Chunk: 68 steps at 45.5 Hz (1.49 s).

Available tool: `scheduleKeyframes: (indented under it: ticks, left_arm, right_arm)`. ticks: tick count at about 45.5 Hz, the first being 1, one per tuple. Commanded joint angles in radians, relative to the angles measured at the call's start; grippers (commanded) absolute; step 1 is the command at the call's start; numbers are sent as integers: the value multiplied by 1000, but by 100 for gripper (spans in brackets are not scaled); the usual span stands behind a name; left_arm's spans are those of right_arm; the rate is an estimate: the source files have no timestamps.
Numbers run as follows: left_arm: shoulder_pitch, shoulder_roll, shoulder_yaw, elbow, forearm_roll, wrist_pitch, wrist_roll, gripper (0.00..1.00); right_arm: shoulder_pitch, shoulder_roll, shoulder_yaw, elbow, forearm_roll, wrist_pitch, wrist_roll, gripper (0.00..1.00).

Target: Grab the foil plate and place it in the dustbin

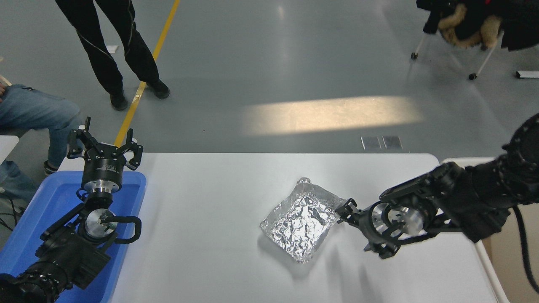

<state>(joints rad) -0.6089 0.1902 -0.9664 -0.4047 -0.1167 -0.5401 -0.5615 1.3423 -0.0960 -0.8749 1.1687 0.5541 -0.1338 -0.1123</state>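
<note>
A: The right hand [358, 227], black, fingers spread and holding nothing, sits low at the crinkled silver foil plate's [302, 219] three-o'clock edge. The left hand [104, 148] is parked open over the blue plastic bin [31, 227].

B: How will it handle?

A: Likely feather-light, thin, easily crushed; I'd pinch the raised rim at that near edge.

B: Counts, biggest first?

A: One white surface [210, 189], one cream-white plastic dustbin [467, 160] at its three o'clock, one blue bin, one foil plate mid-surface.
</note>
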Motion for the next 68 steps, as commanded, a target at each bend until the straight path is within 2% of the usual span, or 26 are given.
scheduleKeyframes:
  ticks: [1, 5, 8, 14, 16, 20, 24, 25, 38, 47, 60, 68]
  left_arm:
    - [0, 0, 0, 1, 0, 0, 0, 99]
    - [0, 0, 0, 0, 0, 0, 0, 99]
    - [0, 0, 0, 1, 0, 0, 0, 99]
    - [0, 0, 0, 0, 0, 0, 0, 99]
    - [0, 0, 0, 0, 0, 0, 0, 99]
    - [0, 0, 0, 0, 0, 0, 0, 99]
    - [0, 0, 0, 0, 0, 0, 0, 99]
    - [0, 0, 0, 0, 0, 0, 0, 99]
    - [0, 0, 0, 1, 0, 0, 0, 99]
    - [0, 0, 0, 0, 0, 0, 0, 99]
    - [0, 0, 0, 0, 0, 0, 0, 99]
    - [0, 0, 0, 1, -1, 0, 0, 99]
  right_arm:
    - [-106, 55, 66, -121, -3, -35, 0, 93]
    - [-107, 58, 96, -129, -7, -35, 0, 88]
    - [-115, 61, 111, -149, -8, -35, 0, 79]
    - [-149, 94, 120, -210, -10, -32, 0, 76]
    - [-156, 96, 122, -224, -11, -30, 0, 72]
    - [-161, 96, 120, -230, -13, -23, 0, 47]
    - [-161, 96, 120, -227, -23, -14, 0, 2]
    - [-161, 96, 120, -228, -28, -9, 0, 0]
    - [-141, 96, 122, -205, -63, -15, 2, 0]
    - [-42, 94, 117, -92, -68, -20, 2, 0]
    - [395, -120, 7, 374, -128, -1, 5, 0]
    - [702, -228, -122, 532, -135, 153, 5, 0]
